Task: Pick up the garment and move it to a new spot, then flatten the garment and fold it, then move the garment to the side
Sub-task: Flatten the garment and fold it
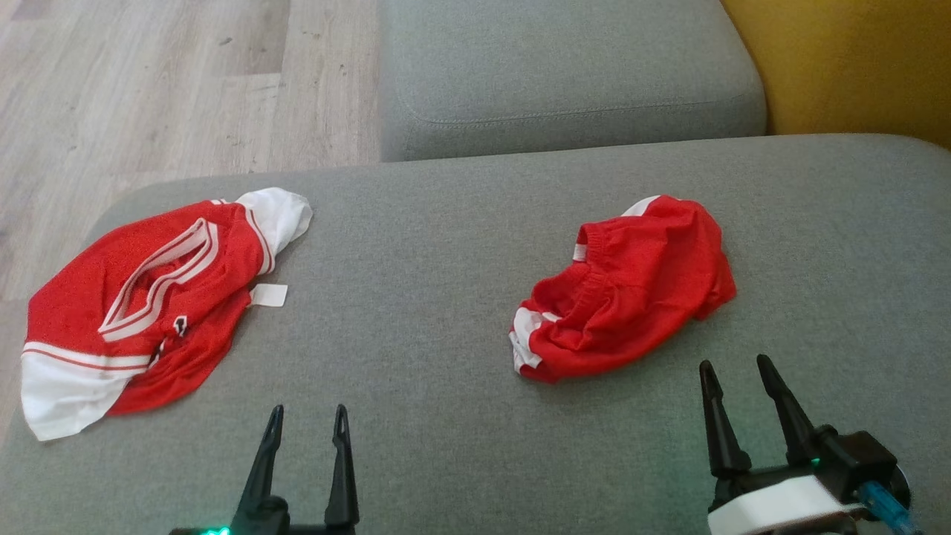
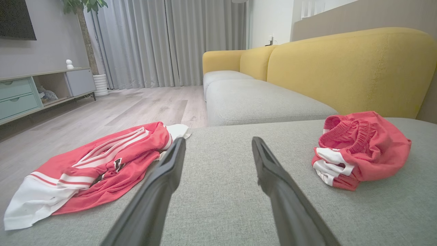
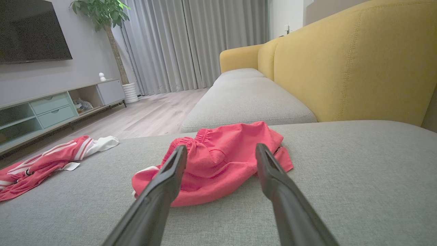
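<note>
- The opening step, picking up the garment, looked not yet begun: nothing was lifted off the grey woven sofa cushion (image 1: 416, 297).
- The left gripper (image 1: 309, 409) hovered at the cushion's near edge, left of the middle, its two dark tapered fingers spread wide and empty.
- The right gripper (image 1: 733, 362) hovered at the near edge towards the right, equally wide apart and holding nothing.
- The crumpled red fabric shorts (image 1: 631, 290), with a gathered elastic waistband and white side panels, lay right of the cushion's middle, just beyond the right gripper and in line with its fingers, so they seemed the likely garment.
- The red sports jersey with white striped trim and white hem (image 1: 141, 305) sprawled along the cushion's left edge, well apart from the shorts.
- Next, the right gripper would probably need to descend onto a raised fold and pinch through soft, limp cloth that bunches easily.
</note>
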Controlling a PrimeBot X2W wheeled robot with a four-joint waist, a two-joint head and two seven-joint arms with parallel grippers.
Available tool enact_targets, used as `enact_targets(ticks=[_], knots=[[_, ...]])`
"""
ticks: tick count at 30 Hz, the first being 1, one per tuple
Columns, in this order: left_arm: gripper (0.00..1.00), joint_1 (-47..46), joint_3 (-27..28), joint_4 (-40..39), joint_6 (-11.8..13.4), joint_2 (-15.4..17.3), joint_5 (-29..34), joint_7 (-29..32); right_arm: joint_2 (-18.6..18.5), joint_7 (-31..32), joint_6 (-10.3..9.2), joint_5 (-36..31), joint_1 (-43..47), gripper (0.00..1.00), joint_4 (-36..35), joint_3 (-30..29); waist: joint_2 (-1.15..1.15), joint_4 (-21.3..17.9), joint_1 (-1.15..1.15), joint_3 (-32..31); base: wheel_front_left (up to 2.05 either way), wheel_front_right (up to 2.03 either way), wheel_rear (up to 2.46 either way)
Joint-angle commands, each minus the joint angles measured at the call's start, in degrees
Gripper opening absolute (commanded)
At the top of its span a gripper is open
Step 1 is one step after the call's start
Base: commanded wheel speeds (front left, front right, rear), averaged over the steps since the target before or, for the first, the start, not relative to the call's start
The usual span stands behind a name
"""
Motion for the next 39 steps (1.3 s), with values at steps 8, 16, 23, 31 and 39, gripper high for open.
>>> enact_targets(ticks=[8, 16, 23, 31, 39], knots=[[1.00, -2.4, 2.0, -1.9, 0.4, -0.1, -0.1, -0.5, -0.4, -0.3, 0.39, -0.2, -2.1, 1.00, -2.1, 1.5, 0.00, -0.3, -0.01, 0.3, 0.00, 0.00, 0.00], [1.00, -2.6, 1.9, -1.7, 0.8, -0.1, -0.5, -0.5, -0.6, -0.3, 0.39, -0.4, -2.2, 1.00, -2.3, 1.5, 0.00, -0.7, -0.01, 1.3, 0.00, 0.00, 0.00], [1.00, -6.1, 0.1, -0.2, -0.6, -0.1, -3.7, -0.5, -1.2, -0.3, 0.39, -0.7, -3.1, 1.00, -2.4, 1.8, 0.00, -1.9, -0.01, 3.4, 0.00, 0.00, 0.00], [1.00, -23.1, -9.0, 8.5, -5.0, -0.1, -10.8, -0.5, -3.0, -0.3, 0.39, -0.7, -6.6, 1.00, -3.8, 2.7, 0.00, -5.3, -0.01, 10.9, 0.00, 0.00, 0.00], [1.00, -46.7, -20.1, 23.9, -9.1, -0.1, -27.5, 6.2, -4.1, -0.3, 0.39, -0.1, -11.5, 1.00, -4.0, 5.7, 0.00, -13.1, -0.01, 17.6, 0.00, 0.00, 0.00]])
